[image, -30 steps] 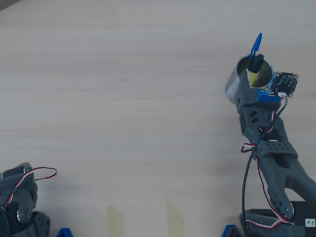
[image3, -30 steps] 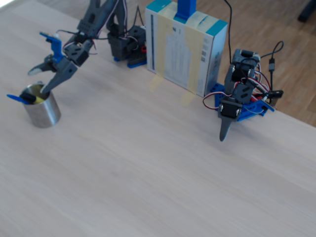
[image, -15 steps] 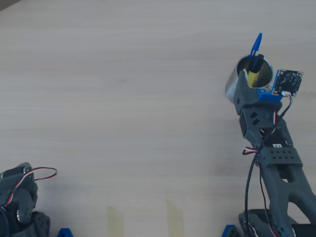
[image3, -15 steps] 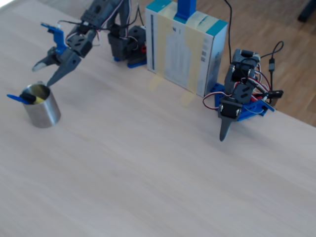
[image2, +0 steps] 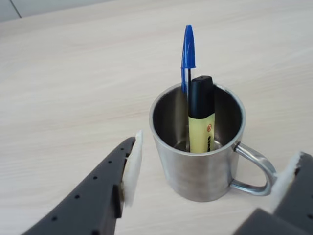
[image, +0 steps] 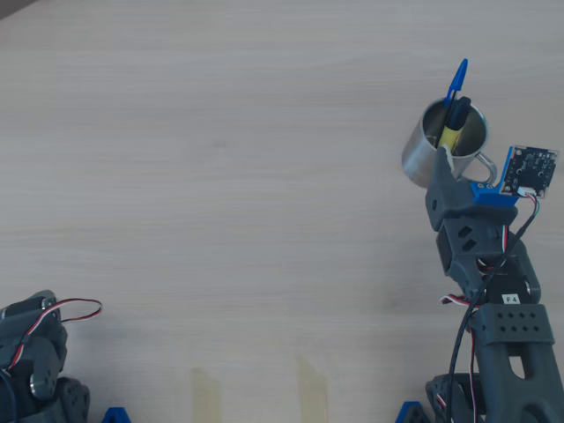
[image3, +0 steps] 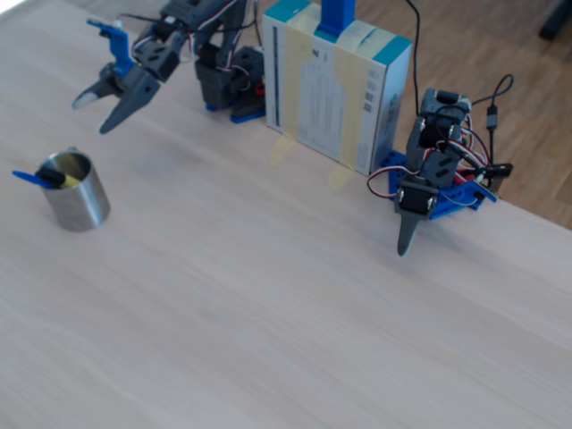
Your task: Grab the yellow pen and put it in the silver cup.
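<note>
The yellow pen [image2: 200, 131], black cap up, stands inside the silver cup [image2: 200, 172] and leans on its far wall. The overhead view shows the pen [image: 449, 137] in the cup [image: 417, 157] at the right; the fixed view shows the cup [image3: 77, 202] at the left with a sliver of yellow pen [image3: 71, 181]. My gripper [image2: 211, 164] is open and empty, with one finger on each side of the cup in the wrist view. It hangs just at the cup's near rim in the overhead view [image: 463, 167] and above and apart from the cup in the fixed view [image3: 93, 116].
A thin blue ballpoint pen [image2: 188, 49] also stands in the cup. A second arm [image3: 429, 183] rests folded at the table edge, seen bottom left in the overhead view [image: 35, 357]. A white and teal box [image3: 335, 89] stands by the arm bases. Tape strips [image: 207, 392] mark the near edge.
My gripper has drawn back from the cup's mouth toward its base and risen, staying open. The yellow pen stays in the cup.
</note>
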Action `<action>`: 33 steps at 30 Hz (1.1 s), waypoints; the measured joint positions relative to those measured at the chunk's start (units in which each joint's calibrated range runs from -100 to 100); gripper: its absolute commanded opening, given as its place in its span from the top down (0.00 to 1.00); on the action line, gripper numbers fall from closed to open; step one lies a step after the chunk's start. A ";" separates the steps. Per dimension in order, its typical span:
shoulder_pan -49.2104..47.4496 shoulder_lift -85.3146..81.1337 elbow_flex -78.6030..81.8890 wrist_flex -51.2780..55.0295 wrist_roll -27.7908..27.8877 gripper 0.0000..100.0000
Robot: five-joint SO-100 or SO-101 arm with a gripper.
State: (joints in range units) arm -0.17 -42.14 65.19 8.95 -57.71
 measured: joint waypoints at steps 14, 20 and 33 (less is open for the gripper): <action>1.51 -17.26 17.22 0.25 0.00 0.58; 2.51 -24.01 24.35 0.34 0.00 0.58; 2.51 -33.85 33.90 0.42 0.00 0.58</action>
State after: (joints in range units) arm 2.34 -75.99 99.10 9.37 -57.71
